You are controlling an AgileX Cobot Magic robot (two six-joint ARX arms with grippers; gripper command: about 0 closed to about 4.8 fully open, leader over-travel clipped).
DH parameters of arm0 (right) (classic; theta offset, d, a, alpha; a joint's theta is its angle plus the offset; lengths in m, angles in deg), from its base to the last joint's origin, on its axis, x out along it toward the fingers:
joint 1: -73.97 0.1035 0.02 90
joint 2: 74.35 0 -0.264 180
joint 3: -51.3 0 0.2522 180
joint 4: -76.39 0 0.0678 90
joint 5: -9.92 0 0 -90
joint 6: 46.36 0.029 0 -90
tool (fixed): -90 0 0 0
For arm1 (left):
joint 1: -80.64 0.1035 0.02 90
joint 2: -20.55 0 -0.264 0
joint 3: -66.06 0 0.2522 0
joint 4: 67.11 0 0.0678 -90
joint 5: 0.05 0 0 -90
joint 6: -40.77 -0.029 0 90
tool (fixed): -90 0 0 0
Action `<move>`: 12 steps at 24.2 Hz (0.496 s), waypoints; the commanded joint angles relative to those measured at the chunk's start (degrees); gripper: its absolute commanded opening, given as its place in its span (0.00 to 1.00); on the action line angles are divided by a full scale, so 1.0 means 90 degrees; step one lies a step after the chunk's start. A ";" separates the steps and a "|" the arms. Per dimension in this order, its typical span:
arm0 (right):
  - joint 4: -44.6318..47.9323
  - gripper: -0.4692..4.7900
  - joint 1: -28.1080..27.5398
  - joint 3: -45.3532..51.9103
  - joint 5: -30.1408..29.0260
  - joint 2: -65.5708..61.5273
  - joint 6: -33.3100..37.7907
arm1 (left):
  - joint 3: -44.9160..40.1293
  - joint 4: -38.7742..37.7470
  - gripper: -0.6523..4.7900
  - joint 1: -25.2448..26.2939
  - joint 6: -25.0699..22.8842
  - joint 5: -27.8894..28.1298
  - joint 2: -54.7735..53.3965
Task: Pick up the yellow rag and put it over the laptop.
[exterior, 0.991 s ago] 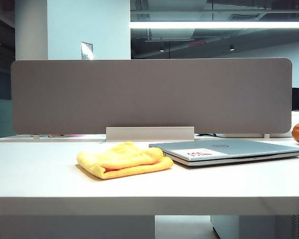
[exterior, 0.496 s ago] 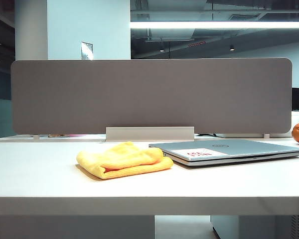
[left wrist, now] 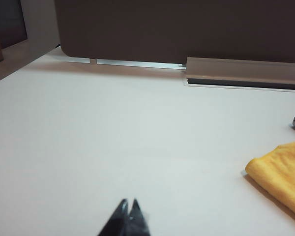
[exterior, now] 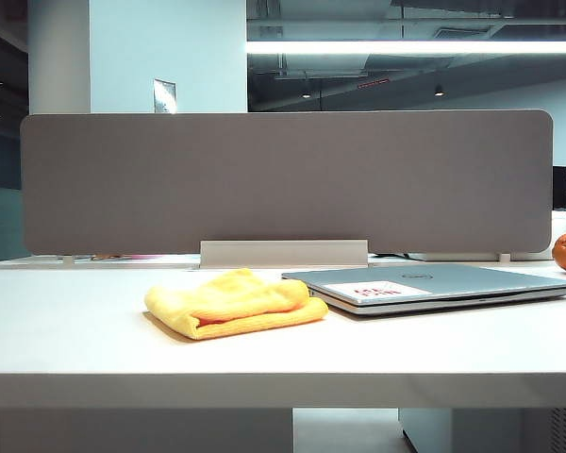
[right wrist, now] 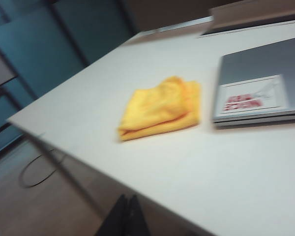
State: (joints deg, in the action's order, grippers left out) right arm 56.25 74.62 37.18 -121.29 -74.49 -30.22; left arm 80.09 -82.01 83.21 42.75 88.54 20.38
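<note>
Not started: my grippers are clenched, empty.
Left gripper (left wrist: 128, 207) and right gripper (right wrist: 127, 202) must open toward the yellow rag (exterior: 234, 302), lying centre-frame beside the laptop (exterior: 443, 284).

White desk (exterior: 94, 340) spreads ahead of my left gripper (left wrist: 128, 206), bare surface under it. Grey partition panel (exterior: 283, 179) stands upright along far edge, pale metal bracket (exterior: 283, 253) at its foot. Beyond panel: light pillar (exterior: 137, 57), dark ceiling, long bright strip light (exterior: 415, 47). Off desk edge near my right gripper (right wrist: 128, 204): brown floor (right wrist: 34, 206), dark blue-green panels (right wrist: 64, 44). Wrist view blurred.
</note>
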 commanded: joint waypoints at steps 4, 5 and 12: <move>0.0068 0.09 0.0002 0.0036 -0.0532 0.0005 0.0041 | 0.0024 0.0546 0.11 -0.0005 0.0580 -0.0010 -0.0007; 0.0068 0.09 0.0002 0.0036 -0.0534 0.0005 0.0041 | 0.0032 0.0559 0.11 -0.0005 0.0746 -0.0012 -0.0007; 0.0068 0.09 0.0002 0.0036 -0.0532 0.0005 0.0039 | 0.0384 0.0515 0.11 -0.0005 0.0879 -0.1018 -0.0007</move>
State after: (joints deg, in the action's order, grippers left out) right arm 56.23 74.64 37.18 -125.97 -74.49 -30.04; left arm 82.30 -78.41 83.21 50.71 79.89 20.25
